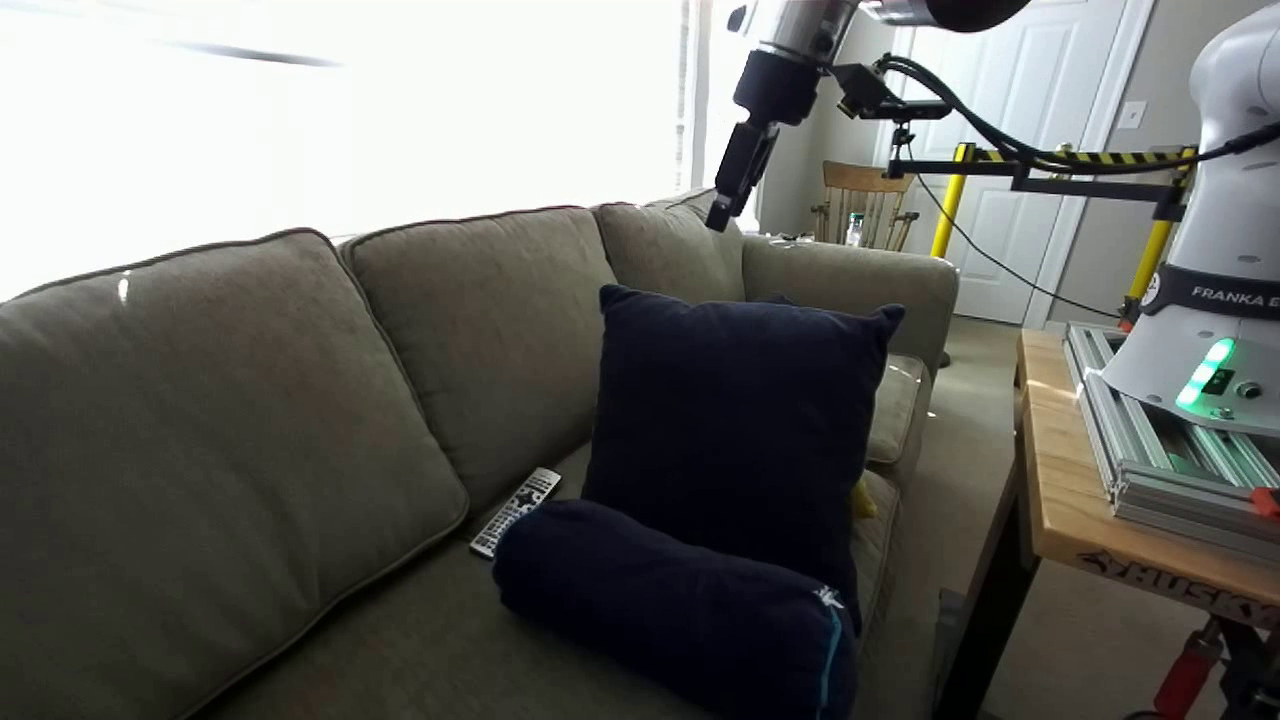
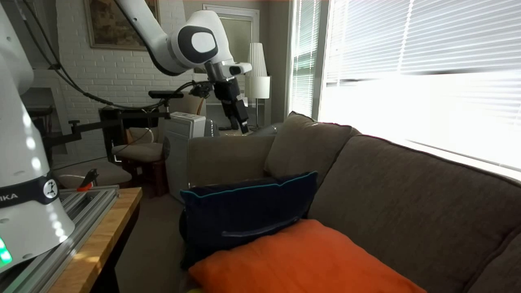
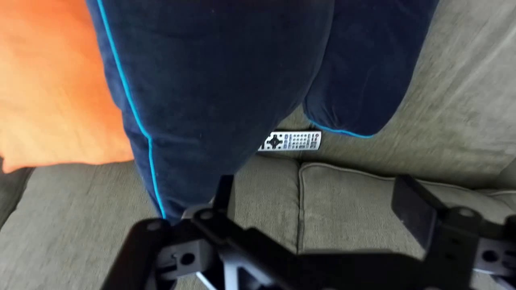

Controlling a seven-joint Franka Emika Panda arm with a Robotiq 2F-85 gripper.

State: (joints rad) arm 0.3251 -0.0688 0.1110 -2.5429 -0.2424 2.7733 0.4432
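Note:
My gripper (image 1: 722, 212) is open and empty, in the air above the sofa (image 1: 490, 300). It also shows in an exterior view (image 2: 239, 120) and in the wrist view (image 3: 316, 197), fingers wide apart. A large navy pillow (image 1: 740, 430) leans upright on the seat below; blue piping edges it in the wrist view (image 3: 225, 72). A smaller navy bolster-like cushion (image 1: 670, 610) lies against it. A silver remote (image 1: 515, 512) lies near the backrest, partly covered by the large pillow in the wrist view (image 3: 294, 141). An orange pillow (image 2: 309, 260) lies beside the navy pillow.
The robot base stands on a wooden workbench (image 1: 1060, 470) facing the sofa. A black camera bracket (image 1: 1040, 180) reaches out near the arm. Sofa back cushions (image 2: 407, 195) and an armrest (image 2: 228, 158) border the seat. A bit of something yellow (image 1: 863, 500) shows behind the navy pillow.

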